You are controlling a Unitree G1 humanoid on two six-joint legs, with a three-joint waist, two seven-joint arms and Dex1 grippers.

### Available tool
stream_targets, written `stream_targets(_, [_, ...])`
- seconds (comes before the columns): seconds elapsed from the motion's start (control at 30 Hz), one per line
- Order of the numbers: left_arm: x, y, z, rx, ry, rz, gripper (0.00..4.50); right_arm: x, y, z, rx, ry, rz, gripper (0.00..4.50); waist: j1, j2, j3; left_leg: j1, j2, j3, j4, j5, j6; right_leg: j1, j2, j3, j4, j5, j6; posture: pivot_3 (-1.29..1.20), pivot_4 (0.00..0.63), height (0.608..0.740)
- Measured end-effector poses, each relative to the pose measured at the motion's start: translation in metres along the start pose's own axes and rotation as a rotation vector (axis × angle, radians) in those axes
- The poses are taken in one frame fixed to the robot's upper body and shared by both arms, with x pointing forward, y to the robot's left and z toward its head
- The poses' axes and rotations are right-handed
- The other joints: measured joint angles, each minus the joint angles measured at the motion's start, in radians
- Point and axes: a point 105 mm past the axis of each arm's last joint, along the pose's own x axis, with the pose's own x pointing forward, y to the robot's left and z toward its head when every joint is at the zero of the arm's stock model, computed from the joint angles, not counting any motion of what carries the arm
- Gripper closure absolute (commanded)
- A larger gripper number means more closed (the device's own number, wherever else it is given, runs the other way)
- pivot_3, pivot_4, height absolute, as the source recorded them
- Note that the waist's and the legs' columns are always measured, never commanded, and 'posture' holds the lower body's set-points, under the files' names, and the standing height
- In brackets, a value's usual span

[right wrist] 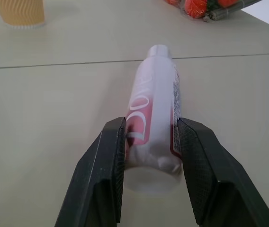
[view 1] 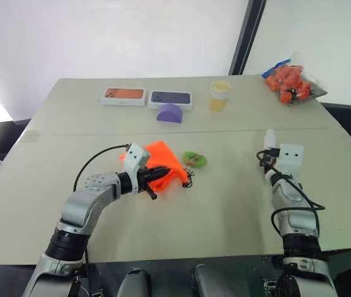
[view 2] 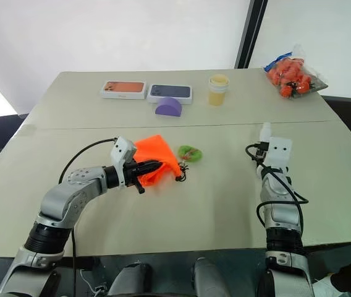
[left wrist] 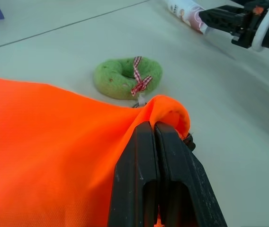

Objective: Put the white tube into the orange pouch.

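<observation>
The white tube (right wrist: 153, 94) lies on the beige table (view 1: 225, 204) at the right, its cap end pointing away from me. My right gripper (right wrist: 152, 124) is level at the tube's near end, a black finger pressed against each side. Left of the middle, the orange pouch (view 1: 163, 159) lies crumpled on the table. My left gripper (left wrist: 154, 125) is shut on a pinched fold of its edge. The pouch's round green tag (view 1: 194, 159) rests on the table just beyond the pouch, on its black cord.
At the back of the table stand a pale yellow cup (view 1: 219, 96), two flat boxes (view 1: 123, 96) (view 1: 171, 98) and a purple half-round piece (view 1: 170, 112). A clear bag of orange items (view 1: 291, 83) sits at the far right corner. Bare tabletop separates the pouch from the tube.
</observation>
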Motion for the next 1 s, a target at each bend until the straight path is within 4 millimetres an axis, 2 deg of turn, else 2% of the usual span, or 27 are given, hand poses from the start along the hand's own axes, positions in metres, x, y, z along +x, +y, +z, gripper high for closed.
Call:
stream_targets(0.23, [0.002, -0.001, -0.001, -0.004, 0.003, -0.006, 4.5, -0.007, 0.0, -0.004, -0.002, 0.01, 0.017, 2.77, -0.008, 0.0, 0.0, 0.0, 0.0, 0.0, 0.0, 0.0, 0.0, 0.0, 0.0, 0.0, 0.0, 0.0, 0.0, 0.0, 0.15, 0.723])
stream_targets(0.33, [0.003, -0.001, 0.0, -0.001, -0.002, -0.008, 4.5, -0.006, 0.0, -0.004, 0.006, 0.013, 0.017, 1.9, -0.008, 0.0, 0.0, 0.0, 0.0, 0.0, 0.0, 0.0, 0.0, 0.0, 0.0, 0.0, 0.0, 0.0, 0.0, 0.0, 0.15, 0.723])
stream_targets(0.4, [0.003, -0.001, 0.0, -0.002, -0.003, -0.009, 4.5, -0.004, 0.0, -0.005, 0.01, 0.02, 0.015, 1.02, -0.008, 0.0, 0.0, 0.0, 0.0, 0.0, 0.0, 0.0, 0.0, 0.0, 0.0, 0.0, 0.0, 0.0, 0.0, 0.0, 0.15, 0.723])
stream_targets(0.73, [0.004, -0.001, 0.0, -0.007, -0.008, -0.004, 4.5, 0.013, 0.003, -0.015, 0.037, 0.069, 0.039, 1.02, -0.008, 0.0, 0.0, 0.0, 0.0, 0.0, 0.0, 0.0, 0.0, 0.0, 0.0, 0.0, 0.0, 0.0, 0.0, 0.0, 0.15, 0.723])
stream_targets(0.83, [0.004, -0.001, 0.0, -0.007, -0.008, 0.004, 4.5, 0.015, 0.003, -0.015, 0.045, 0.063, 0.046, 1.84, -0.008, 0.0, 0.0, 0.0, 0.0, 0.0, 0.0, 0.0, 0.0, 0.0, 0.0, 0.0, 0.0, 0.0, 0.0, 0.0, 0.15, 0.723])
stream_targets(0.93, [0.004, 0.0, 0.0, -0.008, -0.009, 0.008, 4.5, 0.016, 0.003, -0.013, 0.044, 0.058, 0.051, 3.17, -0.008, 0.0, 0.0, 0.0, 0.0, 0.0, 0.0, 0.0, 0.0, 0.0, 0.0, 0.0, 0.0, 0.0, 0.0, 0.0, 0.15, 0.723])
stream_targets(1.0, [0.004, 0.0, 0.0, -0.008, -0.009, 0.012, 4.5, 0.016, 0.003, -0.013, 0.043, 0.057, 0.051, 3.17, -0.008, 0.0, 0.0, 0.0, 0.0, 0.0, 0.0, 0.0, 0.0, 0.0, 0.0, 0.0, 0.0, 0.0, 0.0, 0.0, 0.15, 0.723])
